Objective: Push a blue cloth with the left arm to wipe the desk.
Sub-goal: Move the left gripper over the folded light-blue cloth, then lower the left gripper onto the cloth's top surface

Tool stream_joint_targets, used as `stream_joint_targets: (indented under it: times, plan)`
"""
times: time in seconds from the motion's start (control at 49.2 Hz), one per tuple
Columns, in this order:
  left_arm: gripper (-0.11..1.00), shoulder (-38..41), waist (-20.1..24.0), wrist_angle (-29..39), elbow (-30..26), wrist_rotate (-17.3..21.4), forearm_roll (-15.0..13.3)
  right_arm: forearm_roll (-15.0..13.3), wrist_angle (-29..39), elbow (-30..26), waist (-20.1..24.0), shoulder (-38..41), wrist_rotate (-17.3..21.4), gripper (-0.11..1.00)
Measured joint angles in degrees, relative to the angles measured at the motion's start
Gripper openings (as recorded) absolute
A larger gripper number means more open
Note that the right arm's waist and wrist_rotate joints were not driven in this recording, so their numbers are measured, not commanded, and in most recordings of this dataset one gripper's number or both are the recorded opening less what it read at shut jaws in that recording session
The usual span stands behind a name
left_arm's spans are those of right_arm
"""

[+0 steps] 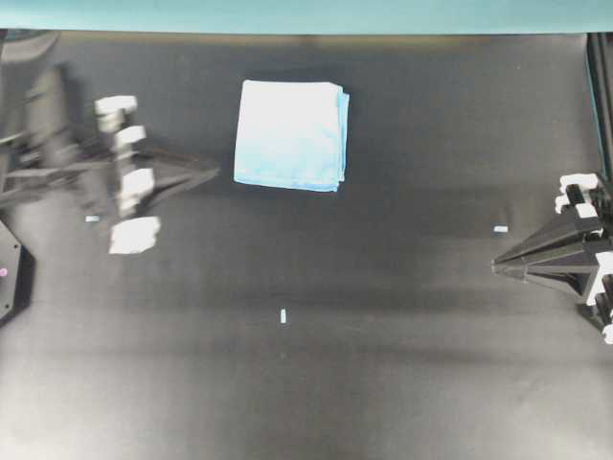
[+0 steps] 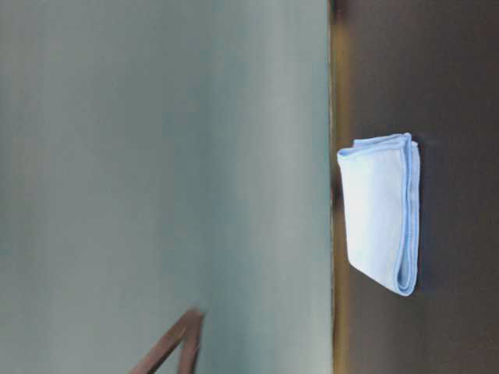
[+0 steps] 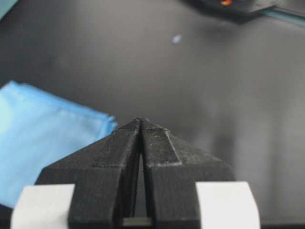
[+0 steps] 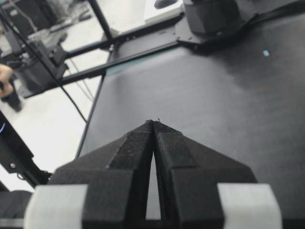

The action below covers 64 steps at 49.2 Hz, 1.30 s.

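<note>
The blue cloth (image 1: 291,134) lies flat and folded on the black desk (image 1: 402,364), at the far middle. It also shows in the table-level view (image 2: 378,210) and at the left of the left wrist view (image 3: 43,138). My left gripper (image 1: 215,172) is shut and empty. Its tip points at the cloth's near left corner, a small gap away. In the left wrist view the gripper (image 3: 141,120) sits just right of the cloth's near right corner. My right gripper (image 1: 496,261) is shut and empty at the desk's right edge, far from the cloth, and also shows in its wrist view (image 4: 153,122).
Tiny white tape marks (image 1: 500,229) lie at the front middle (image 1: 283,316), near the right gripper and by the left arm (image 1: 92,218). A teal border strip (image 1: 306,14) runs along the far edge. The right wrist view shows the desk's edge and floor beyond (image 4: 57,124).
</note>
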Motion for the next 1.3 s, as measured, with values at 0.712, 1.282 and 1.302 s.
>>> stream_joint_targets:
  times: [0.712, 1.282, 1.302]
  plan:
    - [0.86, 32.34, 12.30, 19.16, -28.04, -3.43, 0.00, 0.00, 0.44, 0.00, 0.00, 0.00, 0.09, 0.00]
    - [0.86, 43.42, 15.82, 25.22, -34.45, -3.43, 0.00, 0.09, 0.53, 0.18, -0.09, 0.00, 0.09, 0.00]
    - [0.86, 43.42, 15.82, 25.40, -34.45, -3.43, 0.00, 0.09, 0.53, 0.18, 0.00, 0.00, 0.00, 0.00]
